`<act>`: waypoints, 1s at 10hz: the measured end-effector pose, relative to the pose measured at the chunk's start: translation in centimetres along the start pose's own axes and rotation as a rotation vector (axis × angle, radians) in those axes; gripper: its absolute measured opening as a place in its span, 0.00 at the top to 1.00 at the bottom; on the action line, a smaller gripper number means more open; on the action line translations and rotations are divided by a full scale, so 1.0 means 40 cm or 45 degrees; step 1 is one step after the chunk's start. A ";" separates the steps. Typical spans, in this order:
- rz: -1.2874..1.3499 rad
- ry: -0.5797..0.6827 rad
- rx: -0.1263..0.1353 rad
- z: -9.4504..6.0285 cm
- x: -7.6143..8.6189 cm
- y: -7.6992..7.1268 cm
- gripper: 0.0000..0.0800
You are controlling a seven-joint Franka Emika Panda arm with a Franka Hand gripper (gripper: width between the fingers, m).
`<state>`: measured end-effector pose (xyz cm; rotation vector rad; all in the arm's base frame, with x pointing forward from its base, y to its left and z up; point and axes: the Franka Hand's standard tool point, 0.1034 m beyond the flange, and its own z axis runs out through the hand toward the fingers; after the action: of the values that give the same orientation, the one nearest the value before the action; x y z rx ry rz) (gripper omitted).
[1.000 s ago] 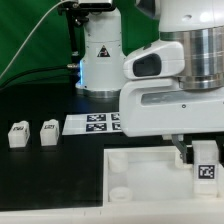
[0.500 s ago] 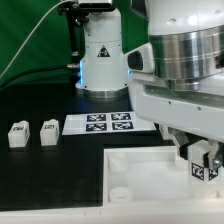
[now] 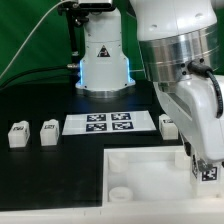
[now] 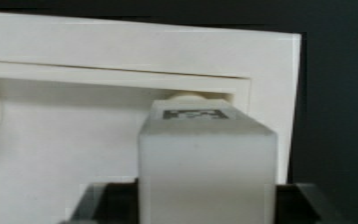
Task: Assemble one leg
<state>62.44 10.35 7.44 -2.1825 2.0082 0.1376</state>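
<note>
Black tabletop (image 3: 40, 180) surrounds you; your gripper (image 3: 207, 168) clamps the small white plastic block-like leg (image 4: 206, 150), upright, tagged, at the white square panel's (image 3: 140, 170) three o'clock edge.

Both views are brightly and evenly lit, seemingly from overhead. The white plastic square panel (image 3: 150, 172) looks washed out against the matte black bench (image 3: 40, 180). The wrist view is soft and blurry; shadows stay faint.
</note>
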 end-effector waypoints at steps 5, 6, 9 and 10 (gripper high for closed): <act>-0.630 -0.003 -0.010 -0.006 -0.008 -0.007 0.20; -0.726 -0.002 -0.011 -0.006 -0.007 -0.007 0.20; -1.300 0.023 -0.033 -0.006 -0.004 -0.012 0.19; -1.503 0.038 -0.048 -0.005 -0.012 -0.012 0.19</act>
<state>62.85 10.81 7.75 -2.9566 0.4575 -0.0236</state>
